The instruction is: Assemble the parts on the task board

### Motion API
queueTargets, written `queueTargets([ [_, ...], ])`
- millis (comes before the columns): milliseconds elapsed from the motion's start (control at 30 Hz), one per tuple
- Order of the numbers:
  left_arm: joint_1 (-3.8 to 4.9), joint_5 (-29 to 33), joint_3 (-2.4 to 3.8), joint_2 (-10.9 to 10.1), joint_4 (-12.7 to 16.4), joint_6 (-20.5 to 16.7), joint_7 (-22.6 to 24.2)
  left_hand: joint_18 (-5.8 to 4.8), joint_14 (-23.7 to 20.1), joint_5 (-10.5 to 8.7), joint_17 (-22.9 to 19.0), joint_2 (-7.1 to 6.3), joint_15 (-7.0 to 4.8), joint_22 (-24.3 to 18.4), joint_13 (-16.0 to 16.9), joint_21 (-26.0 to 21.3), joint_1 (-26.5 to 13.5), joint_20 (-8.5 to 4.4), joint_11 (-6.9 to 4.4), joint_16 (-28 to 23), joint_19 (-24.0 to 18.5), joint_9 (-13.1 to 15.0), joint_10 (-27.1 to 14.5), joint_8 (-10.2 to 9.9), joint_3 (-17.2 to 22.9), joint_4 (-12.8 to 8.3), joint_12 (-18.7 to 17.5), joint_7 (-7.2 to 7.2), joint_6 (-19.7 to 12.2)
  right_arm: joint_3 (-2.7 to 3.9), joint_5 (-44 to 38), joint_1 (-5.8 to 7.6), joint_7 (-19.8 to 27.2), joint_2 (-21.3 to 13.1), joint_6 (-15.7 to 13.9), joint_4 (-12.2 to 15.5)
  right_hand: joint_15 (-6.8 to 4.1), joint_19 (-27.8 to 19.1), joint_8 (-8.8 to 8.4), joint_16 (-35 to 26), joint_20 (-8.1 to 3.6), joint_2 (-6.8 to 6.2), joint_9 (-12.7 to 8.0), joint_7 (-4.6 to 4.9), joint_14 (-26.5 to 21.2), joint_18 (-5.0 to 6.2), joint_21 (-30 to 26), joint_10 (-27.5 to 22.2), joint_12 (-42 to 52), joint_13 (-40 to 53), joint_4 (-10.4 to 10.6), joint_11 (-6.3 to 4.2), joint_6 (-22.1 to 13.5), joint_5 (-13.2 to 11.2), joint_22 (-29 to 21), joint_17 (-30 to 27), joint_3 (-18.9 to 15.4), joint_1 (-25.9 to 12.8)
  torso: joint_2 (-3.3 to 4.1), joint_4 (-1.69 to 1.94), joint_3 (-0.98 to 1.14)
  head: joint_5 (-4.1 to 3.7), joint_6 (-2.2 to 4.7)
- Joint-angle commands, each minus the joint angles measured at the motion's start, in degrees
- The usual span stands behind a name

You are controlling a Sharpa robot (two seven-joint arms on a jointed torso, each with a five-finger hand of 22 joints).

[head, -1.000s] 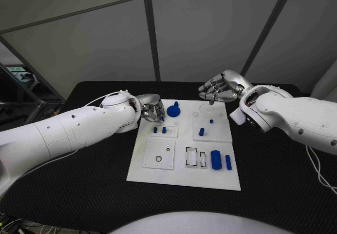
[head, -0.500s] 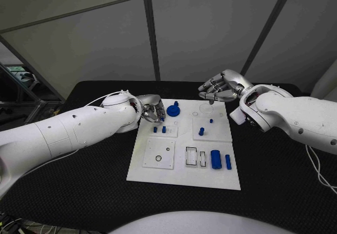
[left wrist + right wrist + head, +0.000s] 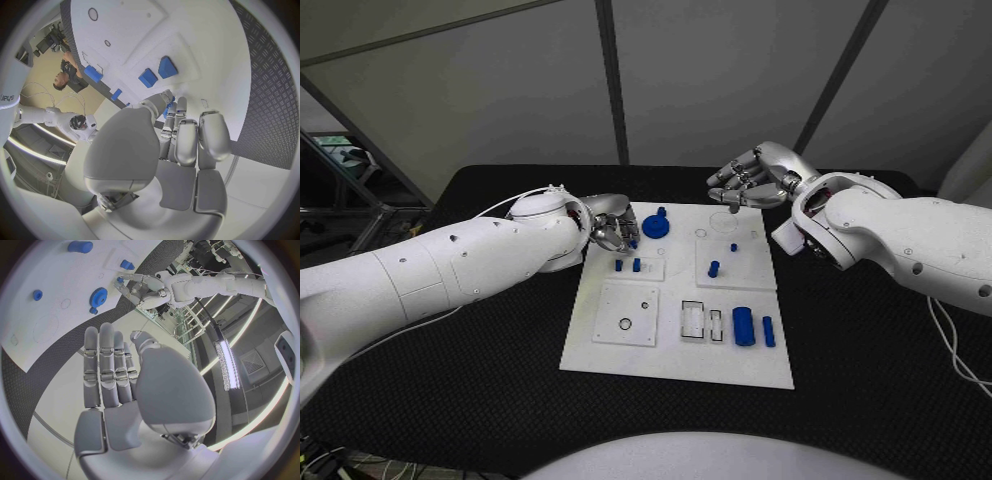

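Two hands hover over the task board [image 3: 678, 345]; fingers curled, only the right one empty.

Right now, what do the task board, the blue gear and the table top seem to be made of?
The task board looks like matte white plastic: flat, even white, no shine; painted metal is possible. The blue gear looks like moulded or printed plastic: solid uniform blue with cut teeth. The table top appears to be black textured rubber or plastic sheet; the left wrist view shows a raised tread pattern.

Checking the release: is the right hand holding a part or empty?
Empty: right hand shows its fingers extended side by side, nothing between them.
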Motion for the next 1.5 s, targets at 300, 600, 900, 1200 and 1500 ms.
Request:
queueTargets([
  [300,-0.03,0.1,0.03,-0.4,0.0,0.5,-0.8,-6.88,1.8,-0.39,-0.4,-0.65,0.59,0.7,-0.1,-0.5,-1.1,0.55,0.31,0.4,-0.2,-1.9,-1.0,-0.6,0.5,-0.4,-1.3,0.37,-3.4,0.03,0.0,0.1,0.4,-0.1,0.3,0.0,0.04,-0.2,0.28,0.1,0.02,-0.09,0.1,-0.03,-0.3,0.63,-0.4,-0.3,0.5,0.1,0.0,0.05,-0.4,0.3,0.0,0.1,0.4,0.1,-0.06,-0.01,0.0,0.03,-0.01],
  [600,-0.06,0.0,0.08,-1.4,0.4,-1.0,-0.8,-6.78,1.8,-0.37,-0.6,-0.82,0.84,0.4,-0.2,-1.2,-1.3,0.76,0.64,0.6,-0.3,-3.0,-2.0,-0.6,0.3,-0.6,-2.2,0.33,-5.6,0.03,-2.6,0.1,0.5,-0.2,1.0,-0.5,-0.03,0.2,0.36,0.5,-0.09,-0.28,0.1,0.08,0.1,0.65,0.0,-1.3,0.4,0.1,-1.0,0.14,-0.5,-0.3,0.3,0.4,1.1,1.0,-0.09,0.03,-0.05,-0.12,0.06],
  [900,-0.04,7.1,1.54,-4.3,1.4,-6.3,1.3,-6.4,1.7,-0.37,-1.0,0.11,1.04,-0.9,0.1,-3.2,-1.7,1.0,0.92,0.7,-1.1,-3.3,-1.3,0.6,0.4,-0.3,-1.9,1.03,-3.5,0.01,-16.8,0.08,-1.5,-0.7,5.7,-2.2,-1.09,9.0,0.94,14.4,-1.69,0.32,0.1,0.0,9.0,-0.47,12.6,-5.4,-2.6,-2.9,-4.9,0.31,0.9,-5.3,11.3,9.1,4.8,4.2,-0.16,0.0,0.02,-0.32,0.53],
  [1200,0.06,32.9,2.47,-9.9,5.6,-13.6,10.5,-2.87,-9.9,-0.47,-29.1,1.24,1.84,-13.0,0.3,-22.5,-1.2,1.75,1.76,-18.0,-10.3,-3.8,-2.3,2.2,1.5,-0.8,-0.4,1.86,0.0,-0.3,-35.8,-0.72,-6.1,-1.9,8.8,-0.9,-0.95,13.4,0.74,30.4,-1.47,-0.56,0.1,-0.48,9.3,-2.65,25.5,-6.0,-4.8,-6.5,-6.4,0.34,2.3,-7.6,25.9,21.7,7.4,2.5,-0.05,-0.08,-0.03,-2.85,1.73],
  [1500,0.01,60.3,2.57,-14.5,11.1,-11.6,22.6,-1.06,-13.5,-0.51,-36.3,2.24,1.84,-19.7,0.7,-33.3,-0.8,1.91,1.67,-23.5,-16.0,-4.2,-2.3,2.9,1.5,-1.4,1.4,1.94,1.0,-0.63,-46.0,-2.43,-10.2,-2.4,9.5,0.5,-0.66,14.7,-0.08,35.0,-1.18,-1.49,-0.1,-0.48,9.3,-3.32,29.1,-7.4,-5.7,-8.2,-6.3,0.7,1.7,-8.5,30.3,25.3,8.0,1.1,-0.01,0.02,-0.1,-4.55,2.22],
])
